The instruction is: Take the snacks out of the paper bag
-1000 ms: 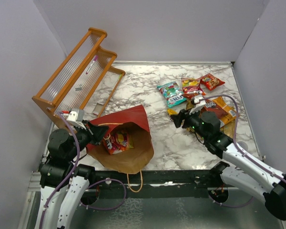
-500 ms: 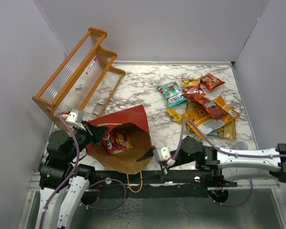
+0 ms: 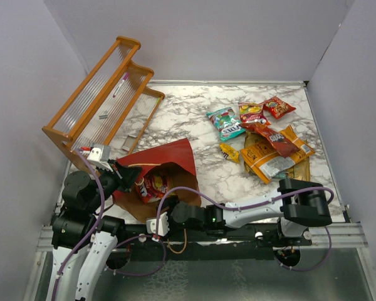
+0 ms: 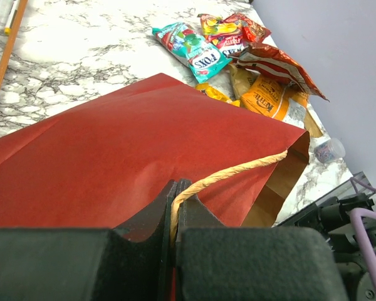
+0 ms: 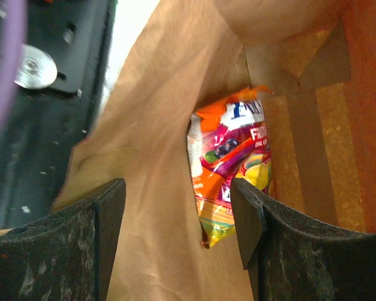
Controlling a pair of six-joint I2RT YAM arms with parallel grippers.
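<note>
While the left gripper (image 4: 175, 191) pinches the twine handle (image 4: 233, 174) to prop the tall red paper bag (image 4: 113, 150) open, the right gripper (image 5: 178, 216) sits spread at its mouth, facing the orange foil snack packet (image 5: 235, 166) inside.

We see a white-and-grey marbled tabletop (image 3: 188, 119) closed in by plain pale grey walls (image 3: 238, 37). At its far left corner a wooden rack (image 3: 103, 94) with ribbed clear panels stands tilted beside the left wall. A slim pen (image 3: 120, 85) with a pink end lies in one of its troughs, and a small grey piece (image 3: 104, 115) that we cannot identify lies lower down. Near the tabletop's right edge sits a small clear cup (image 4: 329, 150).
</note>
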